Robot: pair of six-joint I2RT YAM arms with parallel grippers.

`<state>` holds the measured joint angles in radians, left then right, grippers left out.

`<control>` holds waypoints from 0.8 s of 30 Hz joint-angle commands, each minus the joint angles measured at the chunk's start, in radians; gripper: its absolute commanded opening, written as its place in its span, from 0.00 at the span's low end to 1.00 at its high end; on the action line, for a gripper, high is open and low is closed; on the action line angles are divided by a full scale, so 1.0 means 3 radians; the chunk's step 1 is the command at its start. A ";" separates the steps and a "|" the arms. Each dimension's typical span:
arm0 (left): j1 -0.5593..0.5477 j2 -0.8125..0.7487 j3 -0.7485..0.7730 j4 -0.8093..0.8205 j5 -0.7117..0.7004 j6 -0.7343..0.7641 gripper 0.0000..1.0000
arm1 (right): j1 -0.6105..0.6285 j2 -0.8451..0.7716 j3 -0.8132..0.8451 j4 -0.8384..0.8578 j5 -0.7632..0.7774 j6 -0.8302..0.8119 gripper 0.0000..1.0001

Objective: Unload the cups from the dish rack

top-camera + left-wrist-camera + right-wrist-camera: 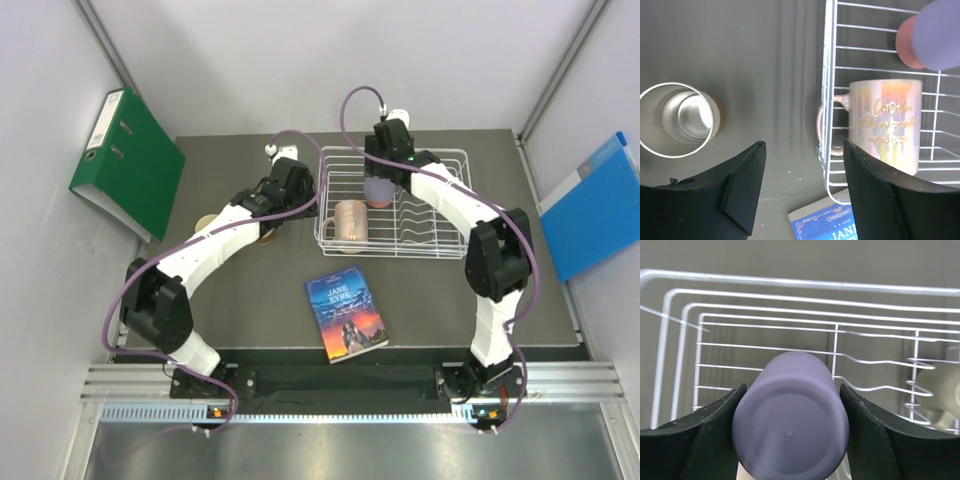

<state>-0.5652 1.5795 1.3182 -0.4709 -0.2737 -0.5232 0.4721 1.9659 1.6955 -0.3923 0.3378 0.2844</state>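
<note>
The white wire dish rack sits at the table's back right. My right gripper is shut on the upturned lilac tumbler, over the rack's left part. A salmon-pink cup sits just under the tumbler. The pale peach mug lies in the rack's front left corner, handle through the wires. The beige-olive mug is in the rack at the right. My left gripper is open and empty above the table, left of the rack. A shiny-lined cup stands upright left of it.
A blue paperback lies on the table in front of the rack. A beige cup stands beside my left arm. A green binder leans at the far left and a blue folder at the right.
</note>
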 commanded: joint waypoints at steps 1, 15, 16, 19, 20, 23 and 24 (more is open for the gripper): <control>-0.0008 -0.0208 0.0126 0.0062 -0.0273 0.0011 0.68 | 0.0058 -0.0519 0.0325 -0.0093 -0.0113 0.0039 0.00; 0.0028 -0.0739 -0.0303 0.0812 0.0528 -0.0490 0.70 | -0.0300 -0.1817 -0.1062 0.0962 -0.1851 0.1127 0.00; 0.0028 -0.0811 -0.0344 0.1000 0.0696 -0.0582 0.69 | -0.0356 -0.1869 -0.1181 0.1112 -0.2125 0.1310 0.00; 0.0033 -0.0923 -0.0477 0.1323 0.0897 -0.0746 0.70 | -0.0408 -0.1997 -0.1555 0.1695 -0.2652 0.1658 0.00; 0.0038 -0.0949 -0.0543 0.1410 0.1110 -0.0792 0.70 | -0.0413 -0.2022 -0.1642 0.2031 -0.2771 0.1776 0.00; 0.0048 -0.1046 -0.0737 0.1850 0.1361 -0.0986 0.70 | -0.0418 -0.2094 -0.1954 0.2629 -0.3058 0.2160 0.00; 0.0053 -0.1092 -0.0789 0.1957 0.1418 -0.1098 0.70 | -0.0418 -0.2094 -0.2066 0.2764 -0.3175 0.2247 0.00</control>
<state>-0.5568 1.3132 1.1385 -0.1169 0.0040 -0.7437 0.3439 1.3922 1.1439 0.0753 -0.3916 0.7677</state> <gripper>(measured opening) 0.699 0.660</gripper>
